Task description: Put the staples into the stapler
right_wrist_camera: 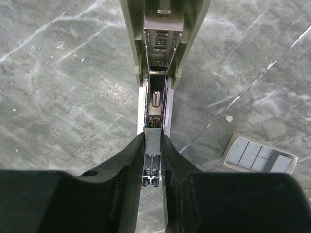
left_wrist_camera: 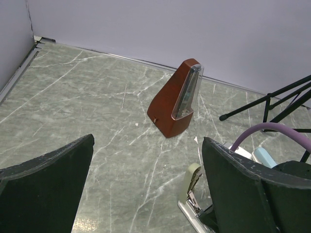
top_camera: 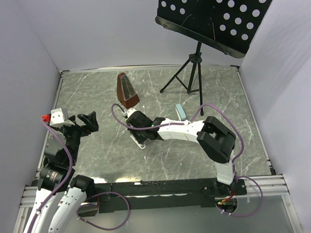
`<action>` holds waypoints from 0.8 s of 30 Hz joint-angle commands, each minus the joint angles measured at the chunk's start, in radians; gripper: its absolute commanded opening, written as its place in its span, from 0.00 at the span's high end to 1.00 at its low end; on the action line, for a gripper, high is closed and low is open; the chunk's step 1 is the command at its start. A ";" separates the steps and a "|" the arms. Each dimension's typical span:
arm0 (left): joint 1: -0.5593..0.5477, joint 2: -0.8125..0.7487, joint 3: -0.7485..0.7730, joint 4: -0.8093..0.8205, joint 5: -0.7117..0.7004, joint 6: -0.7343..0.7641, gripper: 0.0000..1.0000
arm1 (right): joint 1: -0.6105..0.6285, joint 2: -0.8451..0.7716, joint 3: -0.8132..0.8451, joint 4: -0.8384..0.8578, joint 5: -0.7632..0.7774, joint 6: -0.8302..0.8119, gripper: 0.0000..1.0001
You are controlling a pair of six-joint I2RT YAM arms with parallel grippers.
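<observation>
Black right gripper [right_wrist_camera: 152, 141], ribbed staples [right_wrist_camera: 152, 135], open stapler [right_wrist_camera: 156, 92]

Layout on table [top_camera: 106, 159]:
- The metronome [top_camera: 127, 91] stands upright at rear centre. The music stand [top_camera: 194, 64] is to its right, feet on the table near the back wall.
- Mid-table, in front of the metronome, lies the stapler [right_wrist_camera: 163, 58]. It is hinged open, with the upper arm swung to the far end and the channel exposed.
- The right end effector [right_wrist_camera: 153, 145] sits over the channel's near end. The staples [right_wrist_camera: 153, 136] are between its fingers, in line with the channel; whether they are seated cannot be told.
- The staple box [right_wrist_camera: 259, 156] lies flat near the stapler, on its right in the wrist view, not touching it.
- A small flat piece [top_camera: 181, 112] lies behind the right arm.
- The left end effector [top_camera: 88, 122] is well left of the stapler.
</observation>
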 commanded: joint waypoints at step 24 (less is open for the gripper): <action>-0.001 -0.008 -0.002 0.044 0.013 -0.001 0.03 | -0.002 -0.101 -0.012 -0.017 0.018 -0.008 0.62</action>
